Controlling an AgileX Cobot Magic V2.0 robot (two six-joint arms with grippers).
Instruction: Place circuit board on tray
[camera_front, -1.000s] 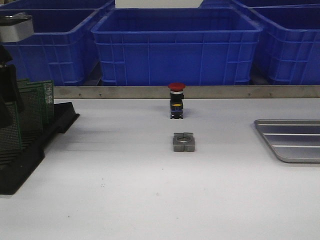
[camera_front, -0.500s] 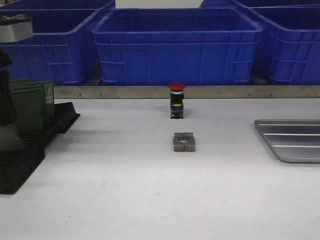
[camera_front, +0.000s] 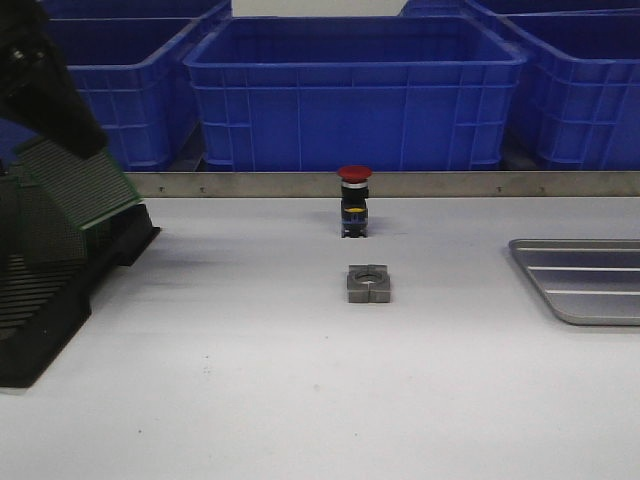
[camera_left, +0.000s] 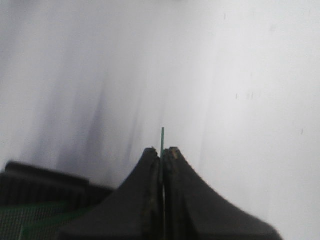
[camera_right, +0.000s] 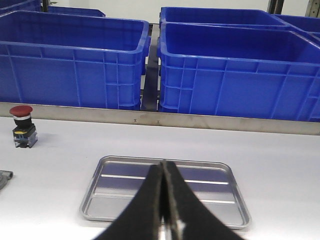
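Observation:
My left gripper (camera_front: 88, 142) is shut on a green circuit board (camera_front: 78, 186) and holds it tilted in the air above the far end of the black slotted rack (camera_front: 45, 310). In the left wrist view the jaws (camera_left: 163, 152) are pressed together on the board's thin green edge (camera_left: 162, 136), over the white table. The silver-grey tray (camera_front: 590, 300) lies at the right edge of the table with nothing in it. My right gripper (camera_right: 163, 166) is shut and empty, hovering just in front of the tray (camera_right: 92, 192). It is out of the front view.
A red push button (camera_front: 353, 200) stands mid-table at the back, with a grey metal block (camera_front: 367, 283) in front of it. More green boards (camera_left: 30, 220) stay in the rack. Blue bins (camera_front: 350, 90) line the back behind a metal rail (camera_front: 450, 183).
My left gripper has risen from the rack with the green board, swinging it up and to the right and tilting it. Nothing else has moved.

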